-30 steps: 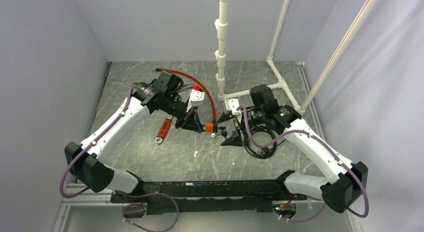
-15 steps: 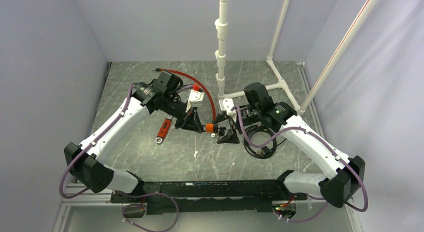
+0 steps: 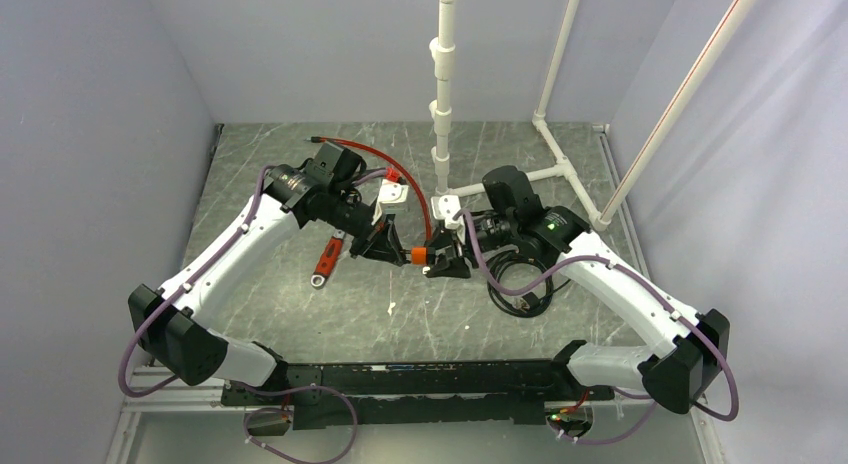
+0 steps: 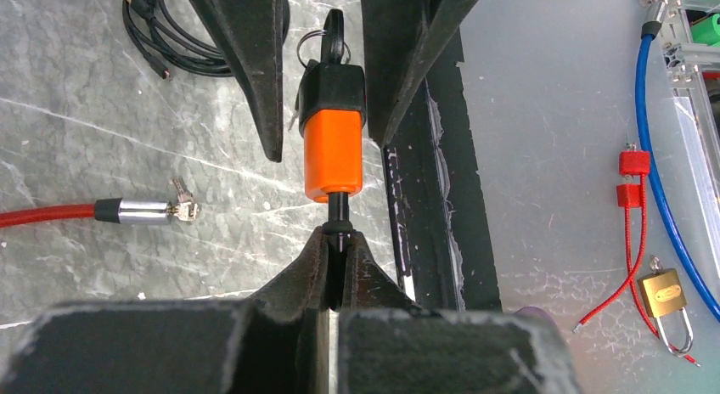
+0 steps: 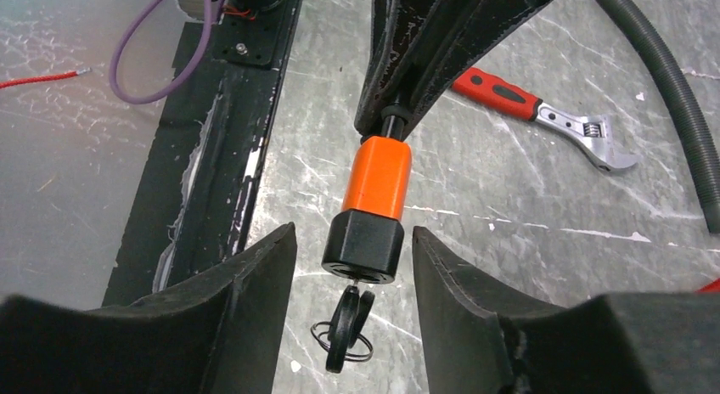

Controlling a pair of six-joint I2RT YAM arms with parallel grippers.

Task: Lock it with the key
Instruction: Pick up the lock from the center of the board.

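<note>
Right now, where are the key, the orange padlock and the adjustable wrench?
key (image 5: 343, 324): right wrist view, on its black head below the lock.
orange padlock (image 5: 381, 180): right wrist view, on its orange body.
adjustable wrench (image 5: 499, 89): right wrist view, on its red handle.

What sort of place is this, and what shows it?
Probably a robot test cell: plain walls box in a marbled table, two arms are bolted at its near edge, with a wrench and padlock as props.

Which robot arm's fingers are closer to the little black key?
Right. The right fingers sit on both sides of the key; the left fingers pinch the orange lock at its far end.
</note>
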